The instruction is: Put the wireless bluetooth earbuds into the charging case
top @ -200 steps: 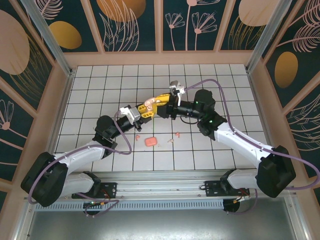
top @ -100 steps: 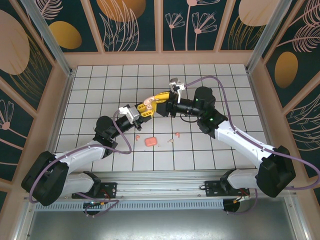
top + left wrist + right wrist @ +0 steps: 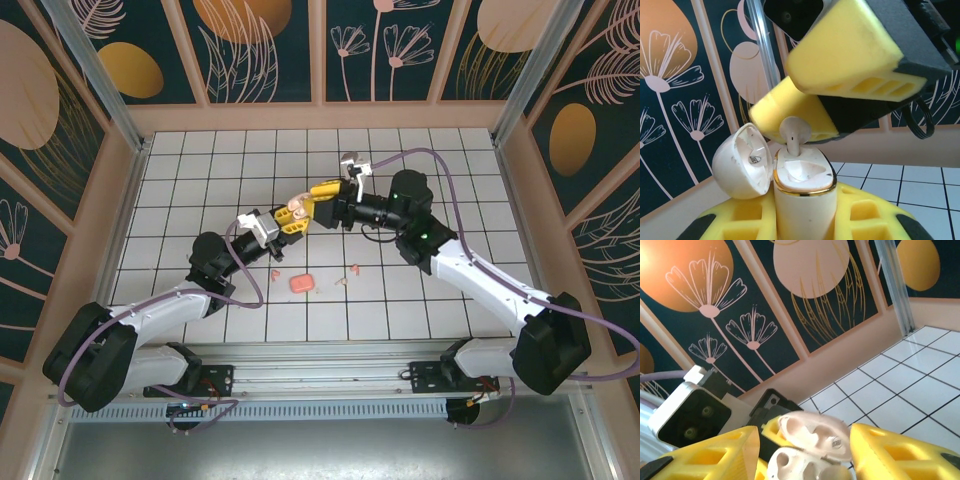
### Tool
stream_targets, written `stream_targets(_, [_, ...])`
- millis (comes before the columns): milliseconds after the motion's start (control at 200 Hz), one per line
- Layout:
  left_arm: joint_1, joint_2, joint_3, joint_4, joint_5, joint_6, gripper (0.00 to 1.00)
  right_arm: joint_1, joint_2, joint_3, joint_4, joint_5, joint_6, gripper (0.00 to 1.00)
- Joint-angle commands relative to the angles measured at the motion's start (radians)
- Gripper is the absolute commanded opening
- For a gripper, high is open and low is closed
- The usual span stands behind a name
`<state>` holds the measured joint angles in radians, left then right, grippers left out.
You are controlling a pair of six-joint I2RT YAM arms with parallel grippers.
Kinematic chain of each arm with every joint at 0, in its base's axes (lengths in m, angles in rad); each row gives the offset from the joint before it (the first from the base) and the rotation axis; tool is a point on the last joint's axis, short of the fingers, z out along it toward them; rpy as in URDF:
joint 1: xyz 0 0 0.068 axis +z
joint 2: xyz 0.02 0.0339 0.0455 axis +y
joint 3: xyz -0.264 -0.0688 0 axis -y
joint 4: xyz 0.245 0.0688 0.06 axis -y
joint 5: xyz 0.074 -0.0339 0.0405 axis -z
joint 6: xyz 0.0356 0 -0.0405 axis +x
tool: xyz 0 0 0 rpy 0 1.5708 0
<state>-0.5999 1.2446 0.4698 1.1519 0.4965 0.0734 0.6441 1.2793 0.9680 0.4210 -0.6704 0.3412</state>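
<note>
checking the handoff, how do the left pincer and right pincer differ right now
The left pincer is shut on the open charging case; the right pincer stands open, gripping nothing. The left pincer holds the case from below, the right pincer hangs above it, by the earbud standing in one slot. Both have yellow fingers.

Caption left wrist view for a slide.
Left pincer holds open charging case; earbud stands in its slot, right pincer open above.
</note>
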Motion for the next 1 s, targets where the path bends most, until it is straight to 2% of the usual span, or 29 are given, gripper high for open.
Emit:
stream_targets(0, [-0.02, -0.015, 0.018, 0.039, 0.04, -0.003, 0.12, -0.014, 0.006, 0.048, 0.024, 0.028, 0.015, 0.52])
stream_targets(581, [-0.02, -0.014, 0.017, 0.04, 0.013, -0.032, 0.13, -0.05, -0.063, 0.064, -0.046, 0.031, 0.038, 0.53])
stream_targets(786, [-0.02, -0.015, 0.016, 0.045, 0.005, -0.048, 0.13, -0.092, -0.091, 0.126, -0.243, 0.06, 0.07, 0.52])
stream_targets(916, [-0.02, -0.017, 0.016, 0.041, 0.003, -0.049, 0.13, -0.148, -0.071, 0.177, -0.4, 0.06, 0.192, 0.5])
stream_targets(996, [-0.02, -0.017, 0.019, 0.038, 0.002, -0.051, 0.13, -0.18, -0.036, 0.216, -0.494, 0.002, 0.309, 0.49])
